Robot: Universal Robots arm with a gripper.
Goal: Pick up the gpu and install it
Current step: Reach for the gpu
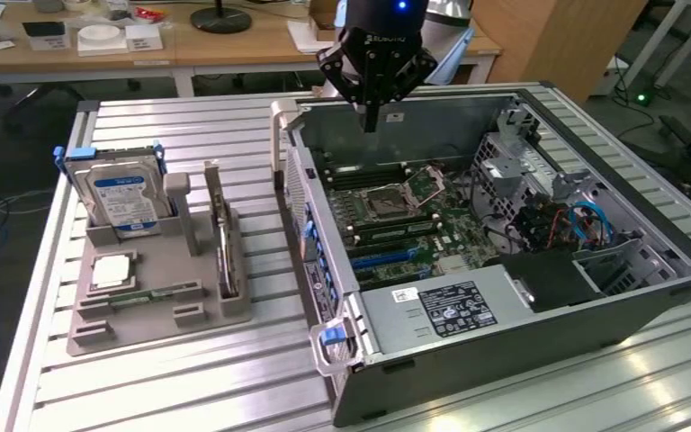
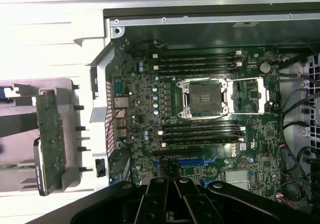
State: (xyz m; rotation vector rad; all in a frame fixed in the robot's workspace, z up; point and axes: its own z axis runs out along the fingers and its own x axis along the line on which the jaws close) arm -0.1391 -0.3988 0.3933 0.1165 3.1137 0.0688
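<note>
ext oblique, wrist top-down, share mobo point(image 1: 394, 211)

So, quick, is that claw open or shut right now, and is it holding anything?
The gripper: shut, holding nothing, above the open computer case. The graphics card stands in its grey holder.

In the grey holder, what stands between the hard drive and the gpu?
In the exterior view, a grey upright post of the holder stands between the hard drive and the gpu.

Green motherboard point(image 2: 145, 109), grey parts stand point(image 1: 141, 317), silver hard drive point(image 1: 123, 198) labelled blue and white, green-backed gpu point(image 2: 50, 144), ribbed silver table point(image 1: 177, 387)
</note>
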